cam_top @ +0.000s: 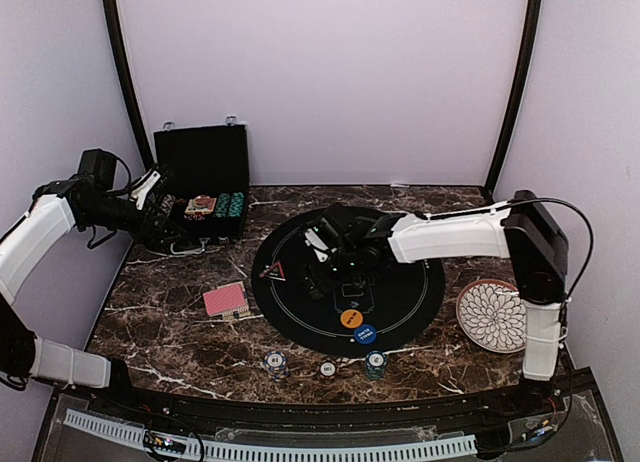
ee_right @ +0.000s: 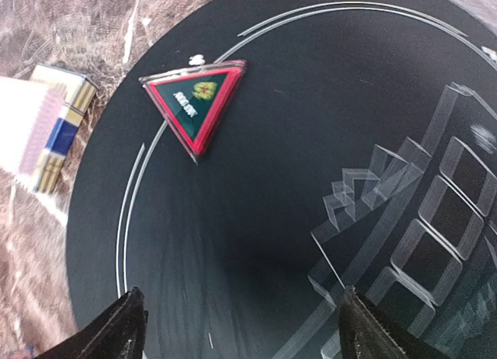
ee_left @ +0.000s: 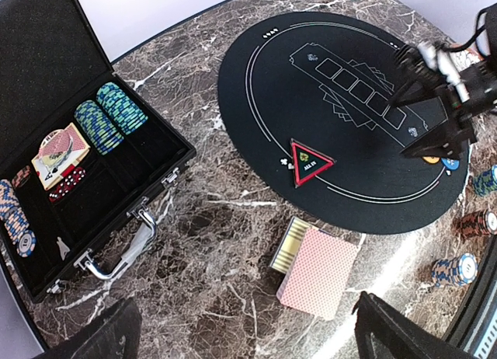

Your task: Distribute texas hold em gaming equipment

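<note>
Three times met poker chips stacked along the near marble edge, each well apart: a blue-striped stack (cam_top: 275, 363), a red-striped stack (cam_top: 328, 368), a teal-striped stack (cam_top: 375, 363); judged these as set out for seats on that side. Just beyond, found an orange button (cam_top: 351, 318) and a blue button (cam_top: 365, 334) close together on the near part of the round black mat (cam_top: 415, 287), probably laid there as dealer and blind discs. Left of the mat, on bare marble, saw the red-pink-backed deck of cards (ee_left: 320, 275) lying face down, touching its striped card box (ee_left: 289, 241), not yet dealt by the look of it. Further in, spotted the red-edged triangle marker (ee_right: 196, 102) flat near the mat's left rim, apart from everything else. Noted the right gripper (ee_right: 241, 339) hovering over the mat just right of that marker, fingers spread wide, gripping nothing; could not tell its next target. Noted the left gripper (ee_left: 248, 345) likewise fully spread and empty, hanging over the marble between deck and case, likely poised to reach in for more. Off to the right, passed a white petal-patterned plate (cam_top: 492, 315). Farthest back on the left, found the black hard case (cam_top: 205, 162) open, lid upright, holding rows of teal and blue chips (ee_left: 122, 108) plus more cards; judged plenty left to distribute.
</note>
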`<state>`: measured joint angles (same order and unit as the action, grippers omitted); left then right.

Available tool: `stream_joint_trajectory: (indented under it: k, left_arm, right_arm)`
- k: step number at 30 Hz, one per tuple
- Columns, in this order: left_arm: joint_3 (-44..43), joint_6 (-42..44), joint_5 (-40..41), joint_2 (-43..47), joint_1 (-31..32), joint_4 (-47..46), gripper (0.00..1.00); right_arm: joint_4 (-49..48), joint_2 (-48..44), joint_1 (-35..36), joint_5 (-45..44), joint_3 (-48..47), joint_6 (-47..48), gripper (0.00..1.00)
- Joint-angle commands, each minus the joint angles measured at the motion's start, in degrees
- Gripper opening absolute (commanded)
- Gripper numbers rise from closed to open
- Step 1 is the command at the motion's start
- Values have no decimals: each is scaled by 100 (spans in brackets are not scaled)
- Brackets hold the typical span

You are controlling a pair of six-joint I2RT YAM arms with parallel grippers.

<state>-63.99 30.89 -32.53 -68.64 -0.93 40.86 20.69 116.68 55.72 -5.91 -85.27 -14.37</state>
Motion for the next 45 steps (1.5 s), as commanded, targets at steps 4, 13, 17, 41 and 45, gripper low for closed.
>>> stream_joint_trajectory:
  k: [4, 13, 17, 41, 45]
  left_arm:
    - [6, 73, -171, 84, 168, 133, 99]
    - [-49, -45, 25, 100, 253, -2, 99]
    - [-68, -65, 146, 128, 255, -50, 99]
    - [-158, -68, 313, 123, 259, 3, 99]
    - [-193, -30, 267, 155, 257, 93, 99]
  right_arm:
    - [420, -1147, 216, -598, 1436, -634, 87]
    - [437, -1171, 485, -435, 1916, -1017, 81]
    - [403, -1069, 510, -469, 2024, -1121, 77]
    - [-10, -362, -33, -884, 1725, -1377, 41]
    - [-22, 28, -307, -1113, 1159, -1225, 35]
